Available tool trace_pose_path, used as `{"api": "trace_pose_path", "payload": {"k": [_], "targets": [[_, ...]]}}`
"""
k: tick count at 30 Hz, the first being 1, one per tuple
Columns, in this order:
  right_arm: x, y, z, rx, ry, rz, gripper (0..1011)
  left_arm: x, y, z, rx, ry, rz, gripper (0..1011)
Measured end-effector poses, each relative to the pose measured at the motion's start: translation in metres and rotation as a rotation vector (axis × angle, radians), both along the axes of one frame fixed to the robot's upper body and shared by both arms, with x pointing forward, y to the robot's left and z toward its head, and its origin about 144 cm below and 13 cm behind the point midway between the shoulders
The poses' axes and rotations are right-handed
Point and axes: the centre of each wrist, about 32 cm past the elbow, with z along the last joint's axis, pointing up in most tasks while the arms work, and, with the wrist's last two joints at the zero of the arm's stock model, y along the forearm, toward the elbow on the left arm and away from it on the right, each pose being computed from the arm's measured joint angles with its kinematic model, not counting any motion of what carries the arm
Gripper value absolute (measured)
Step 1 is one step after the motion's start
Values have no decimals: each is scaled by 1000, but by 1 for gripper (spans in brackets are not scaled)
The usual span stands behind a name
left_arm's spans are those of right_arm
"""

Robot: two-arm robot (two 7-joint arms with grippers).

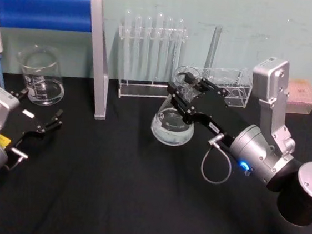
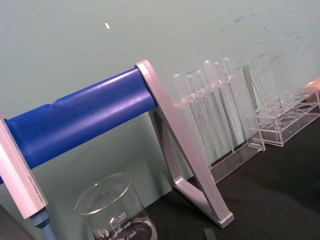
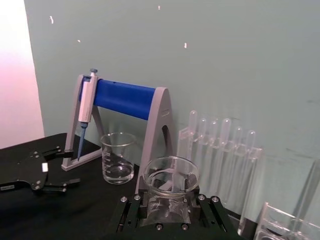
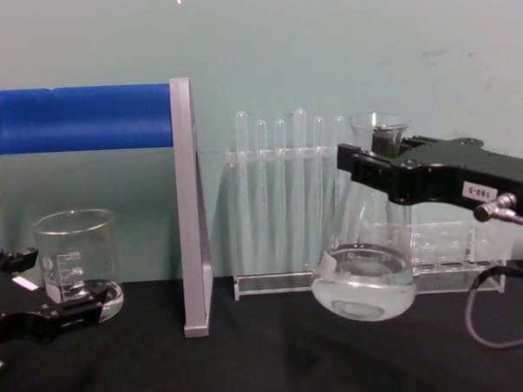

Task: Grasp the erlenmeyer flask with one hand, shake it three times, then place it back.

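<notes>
R gripper (image 4: 371,165) gripping flask (image 4: 363,283) neck, flask airborne (tilted), L gripper (image 1: 42,124) parked.

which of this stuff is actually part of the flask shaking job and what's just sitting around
In the job:
erlenmeyer flask, tilted, liquid inside
right pincer, shut on the flask's neck

Lying about:
beaker
test tube rack
blue-barred stand
pipette hung on that stand
second clear rack
left pincer, open, parked on the robot's left
</notes>
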Motion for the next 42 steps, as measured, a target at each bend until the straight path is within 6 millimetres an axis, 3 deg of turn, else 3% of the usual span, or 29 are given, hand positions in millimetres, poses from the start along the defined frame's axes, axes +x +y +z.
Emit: {"api": "trace_pose_path", "payload": {"k": [14,42], "targets": [[0,2,-6,0,17,27,449,0,0,0,0,0,0,1001],[-1,7,-48,-3,109,58,449,0,0,0,0,0,0,1001]]}}
